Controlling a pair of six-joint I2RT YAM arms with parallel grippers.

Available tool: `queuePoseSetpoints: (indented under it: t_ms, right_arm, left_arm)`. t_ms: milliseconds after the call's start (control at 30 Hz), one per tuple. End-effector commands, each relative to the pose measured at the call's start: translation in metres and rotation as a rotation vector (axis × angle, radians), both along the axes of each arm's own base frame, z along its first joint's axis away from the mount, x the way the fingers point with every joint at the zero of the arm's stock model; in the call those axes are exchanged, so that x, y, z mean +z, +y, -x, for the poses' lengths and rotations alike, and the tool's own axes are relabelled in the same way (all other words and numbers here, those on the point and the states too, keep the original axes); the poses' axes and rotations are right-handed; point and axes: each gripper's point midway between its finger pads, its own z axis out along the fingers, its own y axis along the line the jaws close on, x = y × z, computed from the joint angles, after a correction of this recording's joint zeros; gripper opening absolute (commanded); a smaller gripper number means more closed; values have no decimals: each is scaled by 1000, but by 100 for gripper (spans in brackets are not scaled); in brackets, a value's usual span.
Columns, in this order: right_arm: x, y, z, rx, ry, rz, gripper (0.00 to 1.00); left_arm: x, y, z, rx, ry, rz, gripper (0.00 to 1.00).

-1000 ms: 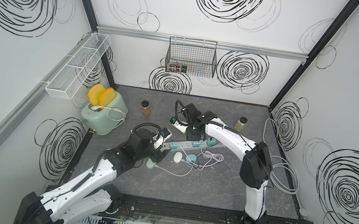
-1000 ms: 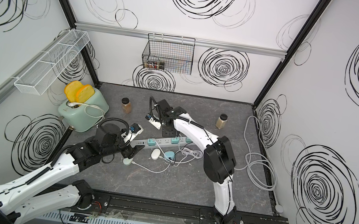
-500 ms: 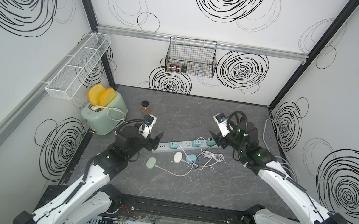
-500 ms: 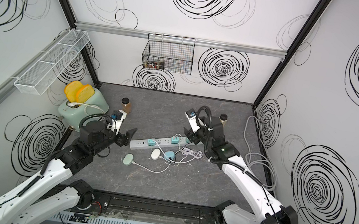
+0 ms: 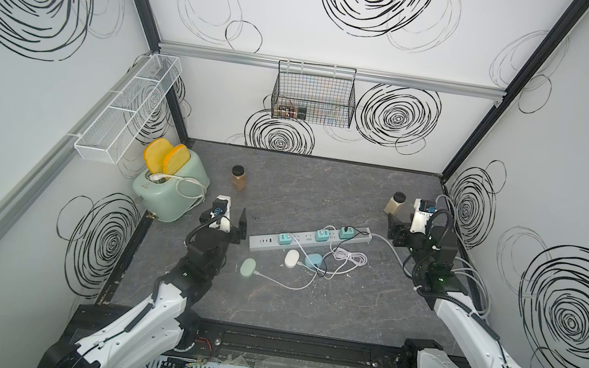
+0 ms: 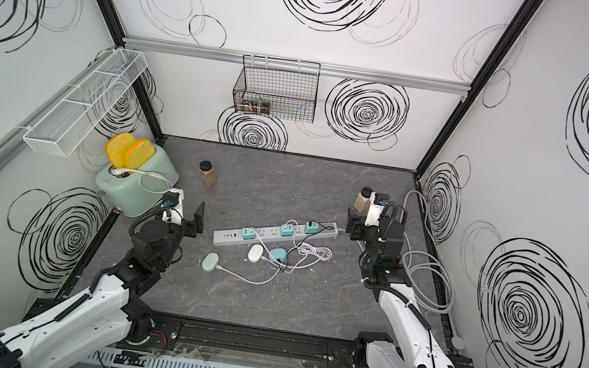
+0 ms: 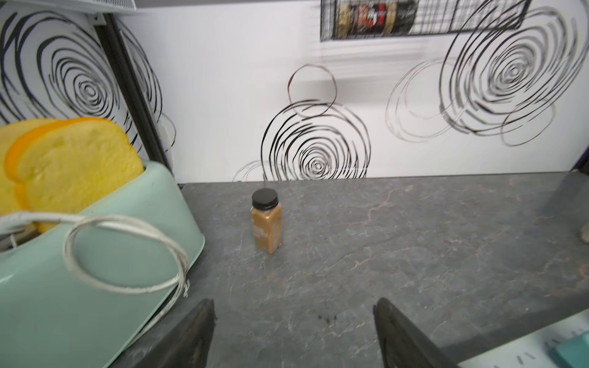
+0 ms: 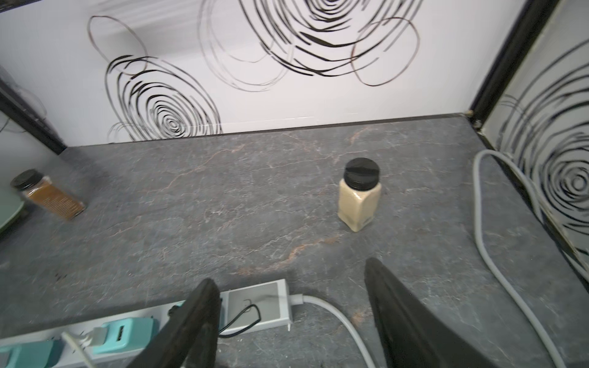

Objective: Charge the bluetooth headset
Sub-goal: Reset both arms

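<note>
I have both arms parked off to the sides of the table (image 5: 305, 313). The left gripper (image 7: 293, 317) hangs just left of the power strip's (image 5: 310, 237) left end, between it and the mint toaster (image 5: 168, 194). Its jaws stand wide apart with nothing between them, only bare tabletop. The right gripper (image 8: 290, 274) sits just past the strip's right end, above its grey lead, with the pale spice jar (image 5: 395, 204) a little farther back. It is spread wide too and is carrying nothing.

The headset cases lie on the table on the near side of the strip, in the middle of the scene. A white case (image 5: 291, 259) and a blue case (image 5: 313, 260) lie side by side close to the strip, among looped cables. A mint case (image 5: 248, 267) lies nearer and to the left, with a white cable (image 5: 282, 282) running from it toward that tangle. Neither gripper touches any of them. Three teal chargers sit plugged into the strip. A brown spice jar (image 5: 237, 180) stands upright at the far left.
</note>
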Motion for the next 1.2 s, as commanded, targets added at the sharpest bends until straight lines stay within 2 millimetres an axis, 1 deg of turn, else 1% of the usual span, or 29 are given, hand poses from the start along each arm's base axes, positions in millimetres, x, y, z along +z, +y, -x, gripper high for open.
queuePoseSetpoints:
  t_ms: [0, 100, 133, 200, 300, 333, 433, 500, 567, 633, 700, 733, 800, 933, 967, 1000, 1033, 1167]
  right_arm:
    - [8, -29, -1, -120, -68, -45, 75]
    - [-2, -49, 3, -211, -97, -54, 76]
    - [-9, -53, 4, -232, -94, -54, 76]
    - [-18, -58, 5, -259, -91, -43, 76]
    - [-29, -61, 1, -277, -69, -21, 76]
    - [-33, -62, 0, -281, -60, -17, 76]
    - [-44, -67, -1, -309, -57, -14, 75]
    - [-53, -70, 0, -325, -53, 0, 75]
    - [-59, -73, 0, -340, -52, 15, 75]
    - [-65, -74, -1, -343, -44, 29, 75]
    - [-66, -75, -2, -346, -68, 30, 75]
    - [-68, -75, -3, -343, -73, 33, 75]
    - [-76, -76, -8, -339, -51, 17, 75]
    - [-86, -75, -13, -328, -56, -16, 75]
    - [-88, -75, -13, -327, -59, -17, 76]
    - [-90, -73, -15, -319, -51, -6, 76]
    - [-91, -71, -17, -314, -39, -7, 76]
    - [-94, -66, -20, -290, -34, 6, 77]
  left_arm:
    - [17, 28, 0, 98, -141, 46, 82]
    - [-2, 50, -6, 154, -101, 43, 82]
    - [-7, 56, -8, 175, -94, 40, 81]
    - [-15, 65, -11, 193, -107, 55, 81]
    - [-29, 72, -19, 170, -96, 91, 81]
    - [-30, 72, -23, 162, -98, 99, 81]
    - [-30, 66, -38, 126, -78, 89, 81]
    - [-28, 65, -43, 117, -92, 89, 81]
    - [-28, 59, -49, 86, -88, 60, 81]
    - [-33, 56, -51, 75, -99, 44, 81]
    - [-45, 50, -59, 47, -80, 30, 81]
    - [-45, 47, -62, 41, -86, 18, 81]
    - [-49, 45, -62, 49, -56, 8, 82]
    - [-48, 45, -62, 47, -65, 9, 85]
    - [-48, 45, -62, 47, -64, 9, 88]
    - [-48, 45, -62, 47, -65, 9, 98]
    - [-48, 45, -62, 47, -66, 9, 96]
    - [-47, 44, -61, 51, -67, -2, 96]
